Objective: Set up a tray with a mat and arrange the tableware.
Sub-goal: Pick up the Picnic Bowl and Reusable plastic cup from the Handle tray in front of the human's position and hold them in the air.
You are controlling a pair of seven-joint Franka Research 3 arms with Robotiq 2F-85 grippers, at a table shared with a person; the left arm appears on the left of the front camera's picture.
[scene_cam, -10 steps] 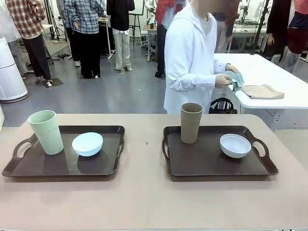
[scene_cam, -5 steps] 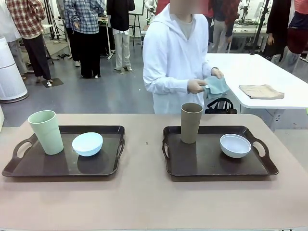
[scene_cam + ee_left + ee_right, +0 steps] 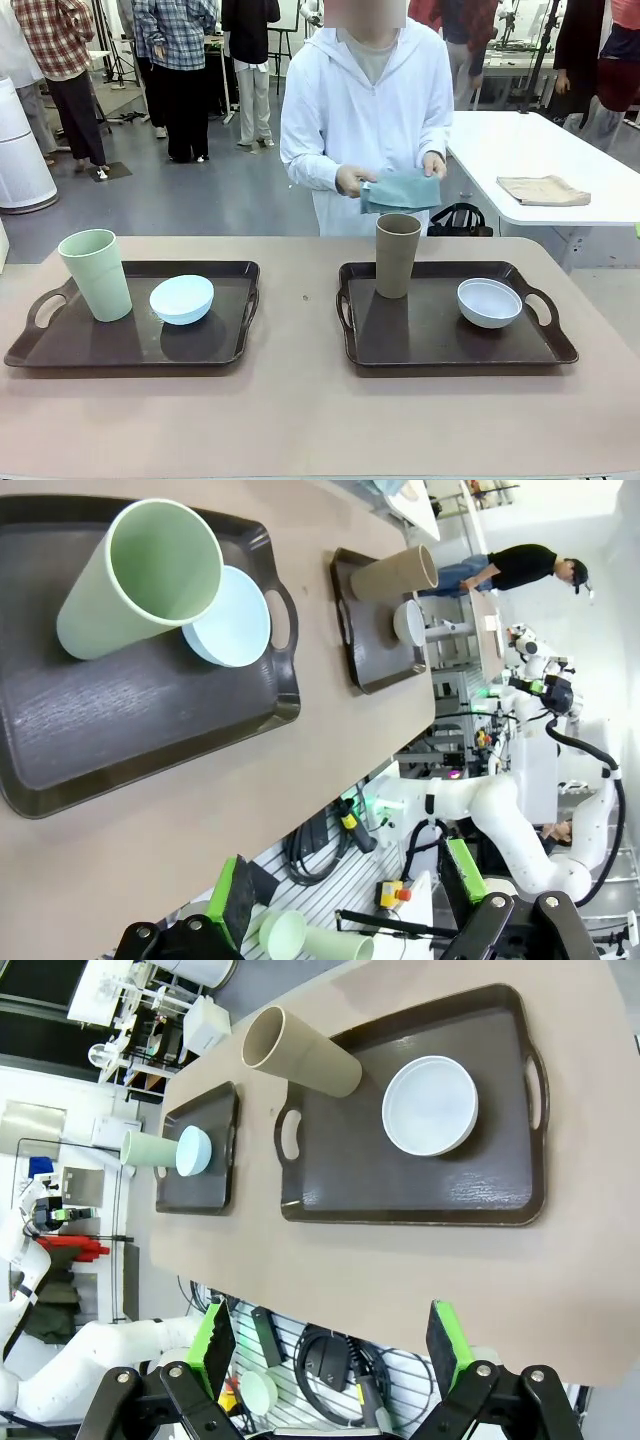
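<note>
You have two dark trays on the beige table [image 3: 300,420]. On the left tray [image 3: 60,350] the pale green cup [image 3: 97,275] stands upright near the left handle. The light blue bowl [image 3: 182,298] sits just beside it, on its right. On the right tray [image 3: 430,345] the brown cup [image 3: 397,255] stands upright in the far left part. The white bowl [image 3: 489,302] sits apart from it, closer to the right handle.

At the far side of the table a person in a white hooded jacket faces you. The person's hands [image 3: 352,181] hold a folded blue-green mat [image 3: 402,190] in front of the body, one hand at each end. The mat is in the air, behind and above the brown cup, and it touches no tray. On the white side table [image 3: 600,150] behind the person lies a folded beige cloth [image 3: 543,189].

Your left gripper [image 3: 348,895] hangs off the near edge of the table, and its wrist view looks over the left tray. Its jaws stand wide apart and there is nothing between them. Your right gripper [image 3: 330,1345] is in the same condition: jaws spread fully, empty, off the near edge, with the right tray ahead of it in its wrist view.
</note>
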